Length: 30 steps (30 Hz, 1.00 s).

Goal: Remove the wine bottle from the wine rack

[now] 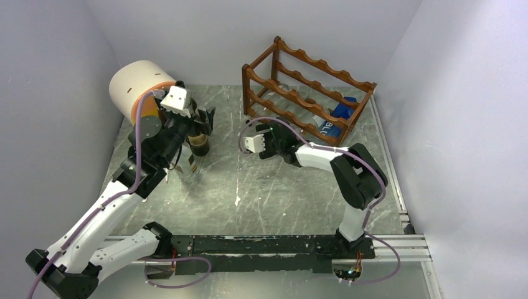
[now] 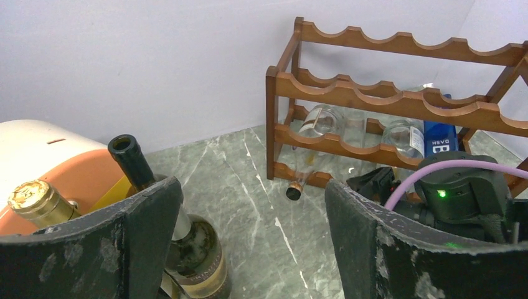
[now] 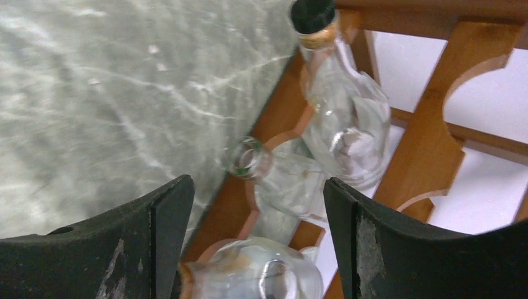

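My right gripper [image 3: 255, 187] has its jaws spread, holding nothing. The clear wine bottle [image 3: 292, 187] lies just past them, low in the wine rack [image 3: 429, 124]. The glass looks slippery. If I squeeze crooked, it may slide and bump the capped bottle [image 3: 345, 118]. My left gripper [image 2: 250, 187] is spread too. The shiny green table [image 3: 93, 93] sits between pale walls [image 1: 249, 31].

It looks like a robotics lab test cell. Plain pale walls [image 1: 249, 37] close a grey marbled table [image 1: 274, 193] on left, far and right. Two cabled robot arms [image 1: 352, 174] are bolted to a near metal rail [image 1: 398, 240].
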Motion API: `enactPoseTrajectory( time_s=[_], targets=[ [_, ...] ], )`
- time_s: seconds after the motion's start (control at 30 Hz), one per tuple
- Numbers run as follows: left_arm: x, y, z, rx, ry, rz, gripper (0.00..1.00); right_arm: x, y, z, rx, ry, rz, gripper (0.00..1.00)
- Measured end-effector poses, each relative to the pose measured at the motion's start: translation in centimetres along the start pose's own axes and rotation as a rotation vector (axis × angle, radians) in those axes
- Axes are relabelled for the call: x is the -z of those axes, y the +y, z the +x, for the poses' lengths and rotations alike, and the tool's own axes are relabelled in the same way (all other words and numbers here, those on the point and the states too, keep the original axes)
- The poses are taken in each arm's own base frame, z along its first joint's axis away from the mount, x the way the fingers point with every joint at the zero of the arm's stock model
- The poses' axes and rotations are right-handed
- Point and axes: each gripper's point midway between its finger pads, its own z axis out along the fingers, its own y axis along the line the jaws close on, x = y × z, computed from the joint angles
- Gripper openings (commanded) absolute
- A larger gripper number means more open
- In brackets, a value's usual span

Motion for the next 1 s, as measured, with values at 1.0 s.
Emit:
enactPoseTrajectory(
  time_s=[1.0],
  targets=[
    [-0.2, 0.6, 0.3, -0.003, 0.008, -0.022, 0.87, -6.2, -0.5, 2.6, -0.014, 0.254, 0.221, 0.61]
  ],
)
